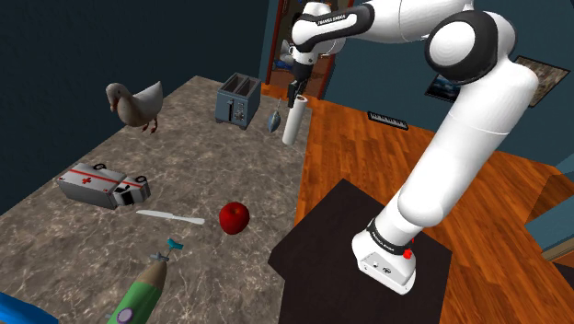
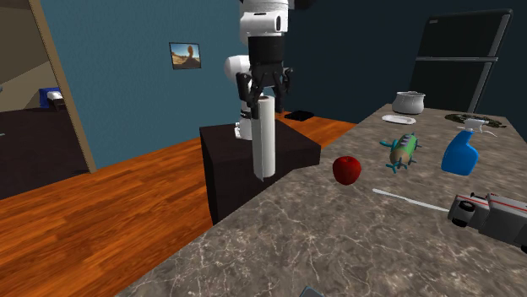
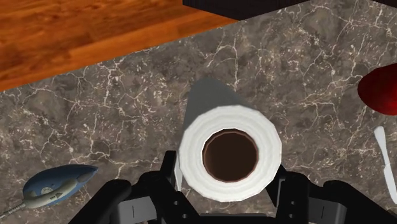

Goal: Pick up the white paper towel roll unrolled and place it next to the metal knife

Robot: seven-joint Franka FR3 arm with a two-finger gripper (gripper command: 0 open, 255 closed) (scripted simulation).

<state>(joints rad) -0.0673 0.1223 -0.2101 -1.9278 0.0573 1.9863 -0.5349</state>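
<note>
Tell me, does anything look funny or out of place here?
A duck stands on the counter near the toaster, an odd spot for a bird. The paper towel roll, clasped by the gripper, is upright.

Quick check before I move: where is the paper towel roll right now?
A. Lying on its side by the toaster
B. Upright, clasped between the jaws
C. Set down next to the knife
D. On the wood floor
B: the paper towel roll stands upright with the jaws closed on its top end, near the edge of the counter, well apart from the knife that lies beside the apple.
</note>
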